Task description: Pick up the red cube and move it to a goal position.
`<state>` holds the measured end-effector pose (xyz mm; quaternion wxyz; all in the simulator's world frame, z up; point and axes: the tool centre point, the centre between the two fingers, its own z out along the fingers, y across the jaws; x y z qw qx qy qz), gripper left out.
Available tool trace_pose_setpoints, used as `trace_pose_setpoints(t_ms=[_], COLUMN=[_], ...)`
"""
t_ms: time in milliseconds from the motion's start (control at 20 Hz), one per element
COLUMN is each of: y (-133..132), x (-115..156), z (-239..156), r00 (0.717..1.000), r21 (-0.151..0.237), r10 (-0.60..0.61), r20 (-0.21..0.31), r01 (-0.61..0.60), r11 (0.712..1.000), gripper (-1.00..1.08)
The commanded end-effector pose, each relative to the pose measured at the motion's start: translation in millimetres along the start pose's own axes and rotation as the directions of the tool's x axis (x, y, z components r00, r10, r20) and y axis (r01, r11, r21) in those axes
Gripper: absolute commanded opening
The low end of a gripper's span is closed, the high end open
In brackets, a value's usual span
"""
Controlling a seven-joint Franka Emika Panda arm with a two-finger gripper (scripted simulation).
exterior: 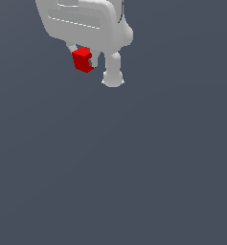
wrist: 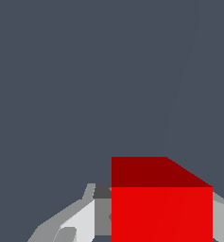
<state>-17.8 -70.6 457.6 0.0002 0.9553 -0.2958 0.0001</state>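
Looking at the exterior view, I see the red cube (exterior: 82,59) pinched between the fingers of the white gripper (exterior: 85,58), which is closed on it near the top of that view. In the wrist view the red cube (wrist: 161,203) fills the space between the grey fingers (wrist: 80,220). Around it I see only plain dark grey. The cube shows no long axis; it sits slightly turned, one corner low.

A plain, dark grey-blue surface (exterior: 134,167) is seen filling the whole scene, left to right and near to far; nothing else is shown on it.
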Motion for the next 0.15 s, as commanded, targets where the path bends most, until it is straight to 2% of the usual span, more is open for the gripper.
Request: trace_pose_setpoints(t_ms=[0, 100], y=[-0.2, -0.3], x=[0.8, 0.9], z=[-2.5, -2.6], r00=[1.000, 1.000], r21=[0.000, 0.000], r10=[0.000, 0.000], r20=[0.000, 0.000], r01=[0.000, 0.000], r11=[1.000, 1.000], gripper=[-1.00, -1.00])
